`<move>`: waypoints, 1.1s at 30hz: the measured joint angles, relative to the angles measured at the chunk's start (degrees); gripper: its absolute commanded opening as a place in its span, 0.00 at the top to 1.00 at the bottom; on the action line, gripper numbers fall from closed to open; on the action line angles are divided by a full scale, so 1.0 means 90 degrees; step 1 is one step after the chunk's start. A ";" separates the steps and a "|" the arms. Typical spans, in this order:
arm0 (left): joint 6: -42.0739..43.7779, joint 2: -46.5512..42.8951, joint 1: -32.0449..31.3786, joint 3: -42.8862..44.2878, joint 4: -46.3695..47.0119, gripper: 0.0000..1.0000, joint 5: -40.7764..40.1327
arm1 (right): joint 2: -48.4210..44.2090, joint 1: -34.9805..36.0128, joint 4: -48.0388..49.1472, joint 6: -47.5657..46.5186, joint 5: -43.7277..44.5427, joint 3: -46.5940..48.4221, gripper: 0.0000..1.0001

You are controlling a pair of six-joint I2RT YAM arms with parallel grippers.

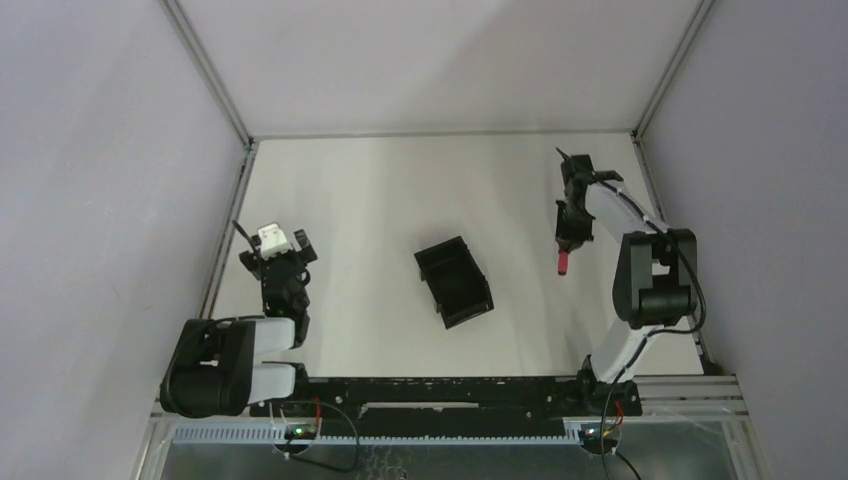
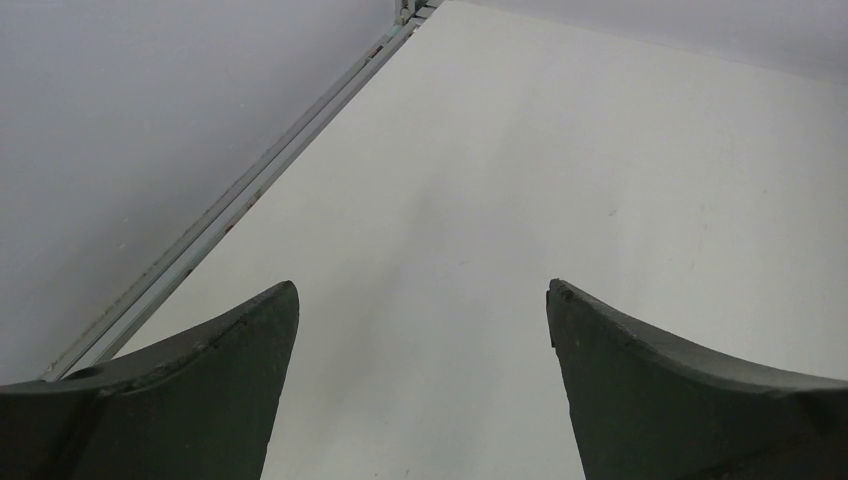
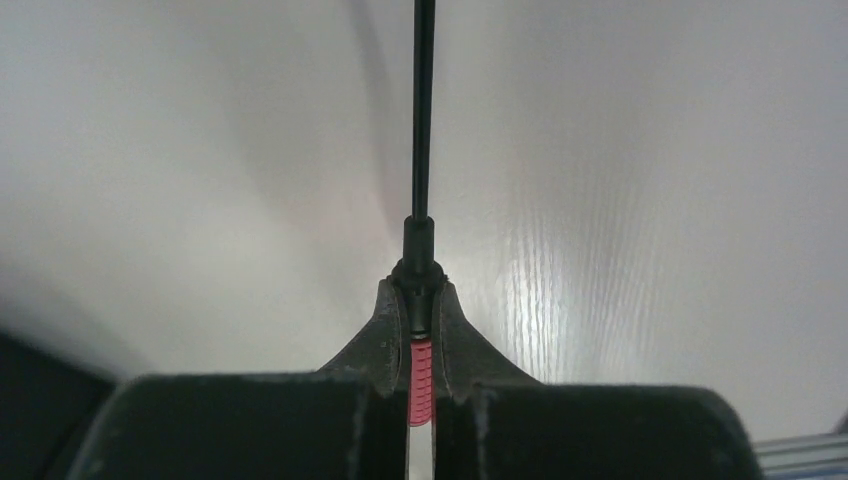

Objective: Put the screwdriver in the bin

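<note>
The screwdriver (image 1: 563,262) has a red handle and a thin dark shaft. My right gripper (image 1: 571,238) is shut on it and holds it at the right of the table, to the right of the bin. In the right wrist view the red handle (image 3: 420,380) sits clamped between the fingers and the shaft runs straight out past the tips of my right gripper (image 3: 419,290). The bin (image 1: 453,280) is a small black tray in the middle of the table. My left gripper (image 1: 285,258) is open and empty at the left; it also shows in the left wrist view (image 2: 420,300).
Grey walls close in the table on the left, back and right. A metal rail (image 2: 230,205) runs along the left edge. A black rail with wiring (image 1: 440,395) crosses the near edge between the arm bases.
</note>
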 measured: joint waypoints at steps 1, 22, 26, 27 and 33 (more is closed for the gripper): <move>0.0000 0.0000 0.0000 0.0000 -0.0002 0.02 0.0000 | -0.0119 0.0158 -0.0180 -0.0034 0.0119 0.0219 1.00; 0.0000 0.0000 0.0002 0.0000 -0.0002 0.02 0.0000 | -0.1450 0.5153 0.1098 -0.2120 0.0493 0.0432 1.00; 0.0000 0.0000 0.0002 0.0000 -0.0002 0.02 0.0000 | -0.0942 0.5234 0.1273 -0.2212 0.0257 -0.0056 1.00; 0.0000 0.0000 0.0002 0.0000 -0.0002 0.02 0.0000 | -0.0901 0.5258 0.1299 -0.2225 0.0189 -0.0175 1.00; 0.0000 0.0000 0.0002 0.0000 0.0000 0.02 0.0000 | -0.0899 0.5331 0.1491 -0.2232 -0.0012 -0.0580 0.83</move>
